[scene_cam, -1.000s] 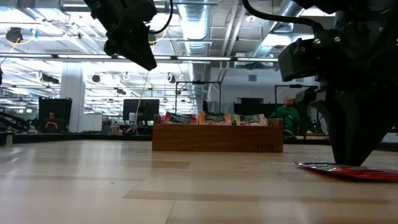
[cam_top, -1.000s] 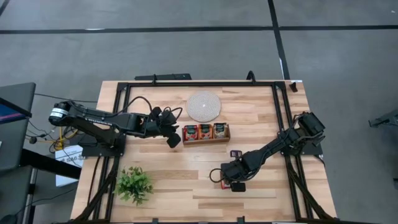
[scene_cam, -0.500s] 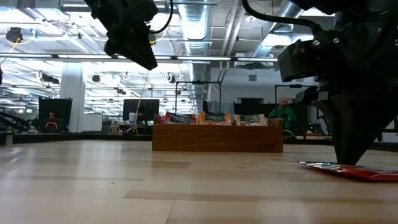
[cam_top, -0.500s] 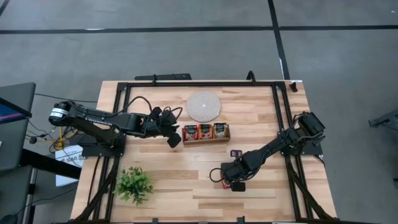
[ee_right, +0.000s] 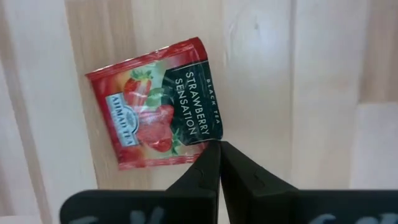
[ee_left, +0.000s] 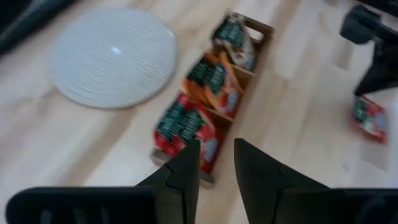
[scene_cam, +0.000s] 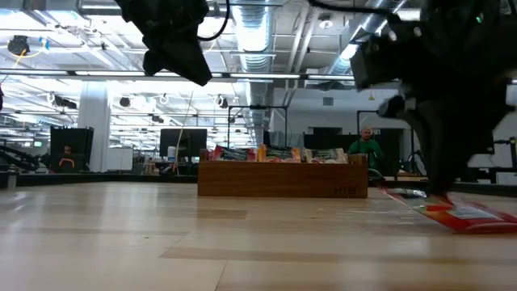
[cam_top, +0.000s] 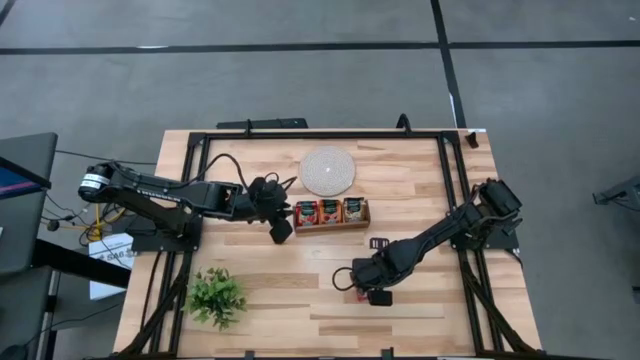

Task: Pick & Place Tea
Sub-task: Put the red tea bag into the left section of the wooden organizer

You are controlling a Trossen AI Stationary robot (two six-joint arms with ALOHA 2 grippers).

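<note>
One red tea sachet printed "Strawberry Sensation" is held just over the table toward its near right part, also seen in the low view. My right gripper stands over it, pointing down, shut at its corner; in the high view it is right of centre. Several more sachets stand upright in the brown wooden tray. A dark slotted piece shows between the tray and the right gripper. My left gripper hangs open and empty above the tray's left end. My right gripper has its shut fingertips on one corner of the red sachet, at the dark-printed side, coming from above and pointing down. The corner is pinched between the tips. The rest of the sachet is tilted up off the table.
A round pale woven mat lies just beyond the tray. A small green plant stands at the near left. Black frame rails run along the table's sides. Bare wood lies between the plant and the right gripper.
The right gripper has shifted a little toward the table's left while staying low over the red sachet. In the low view the sachet has turned and lifted with it, now showing a green part near the fingers.
</note>
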